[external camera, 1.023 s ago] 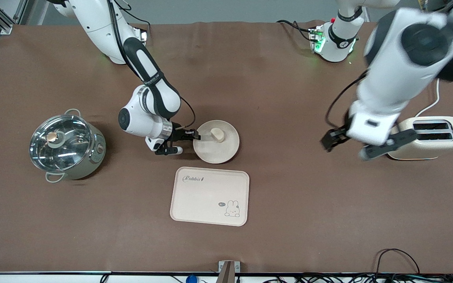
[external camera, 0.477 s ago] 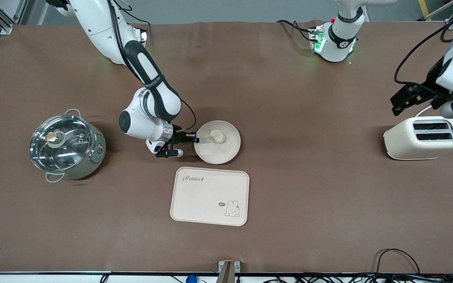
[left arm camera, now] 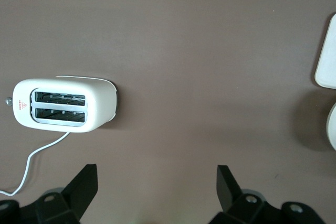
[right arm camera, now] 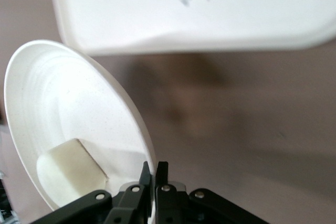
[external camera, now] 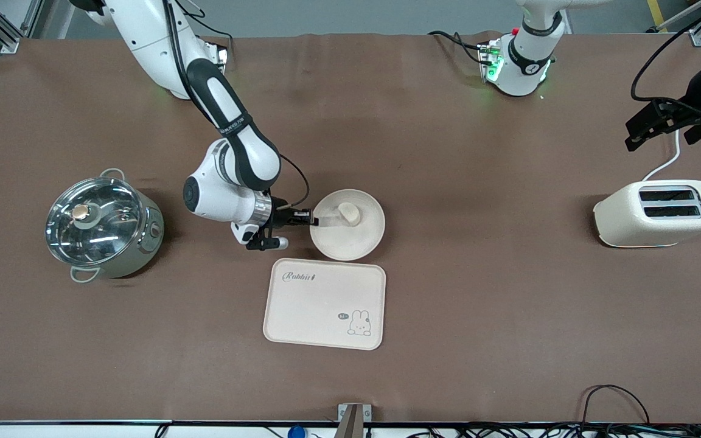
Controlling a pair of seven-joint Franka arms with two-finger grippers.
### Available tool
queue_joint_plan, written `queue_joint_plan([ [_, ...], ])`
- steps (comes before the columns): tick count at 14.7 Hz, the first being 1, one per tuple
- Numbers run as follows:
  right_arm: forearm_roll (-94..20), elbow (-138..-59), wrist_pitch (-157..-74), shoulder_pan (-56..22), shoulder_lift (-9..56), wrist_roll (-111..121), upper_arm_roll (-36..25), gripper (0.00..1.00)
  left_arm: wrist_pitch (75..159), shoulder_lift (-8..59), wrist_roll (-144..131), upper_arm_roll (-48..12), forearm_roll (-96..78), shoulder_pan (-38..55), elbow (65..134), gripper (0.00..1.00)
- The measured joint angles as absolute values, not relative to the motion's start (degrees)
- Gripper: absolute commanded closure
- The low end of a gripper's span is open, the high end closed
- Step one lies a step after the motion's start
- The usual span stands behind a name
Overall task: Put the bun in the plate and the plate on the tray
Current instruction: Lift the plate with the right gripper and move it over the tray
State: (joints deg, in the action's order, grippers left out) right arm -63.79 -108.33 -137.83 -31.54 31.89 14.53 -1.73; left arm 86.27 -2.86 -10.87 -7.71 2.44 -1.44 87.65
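Observation:
The round cream plate (external camera: 350, 238) is held up and tilted just above the table, beside the tray's edge that faces the robots. The small cream bun (external camera: 348, 213) lies in it. My right gripper (external camera: 313, 221) is shut on the plate's rim at the side toward the right arm's end. In the right wrist view the rim (right arm camera: 143, 140) sits between the jaws of the gripper (right arm camera: 155, 167) and the bun (right arm camera: 71, 169) rests inside. The cream rectangular "Rabbit" tray (external camera: 324, 303) lies nearer the front camera. My left gripper (external camera: 661, 125) is open and empty, high over the table near the toaster.
A cream toaster (external camera: 658, 213) with a white cord stands at the left arm's end; it shows in the left wrist view (left arm camera: 64, 104). A steel pot with a glass lid (external camera: 102, 226) stands at the right arm's end.
My right gripper has lifted the plate with the bun and carried it toward the tray and the left arm's end. My left arm has swung up and away past the toaster.

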Motion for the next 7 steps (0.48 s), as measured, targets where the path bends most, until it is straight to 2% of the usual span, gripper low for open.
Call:
queue_joint_plan([
  [3,-58.9,-102.3,-135.4,-28.8,34.4,11.3,-2.1,1.00,86.2,-2.8,-10.9,-7.8,2.4,-1.4,88.1,0.00],
  [7,-50.6,-90.6,-129.0,-24.2,42.6,5.4,-2.2,1.00,86.2,-2.9,-10.9,-7.8,2.4,-1.5,88.2,0.00],
])
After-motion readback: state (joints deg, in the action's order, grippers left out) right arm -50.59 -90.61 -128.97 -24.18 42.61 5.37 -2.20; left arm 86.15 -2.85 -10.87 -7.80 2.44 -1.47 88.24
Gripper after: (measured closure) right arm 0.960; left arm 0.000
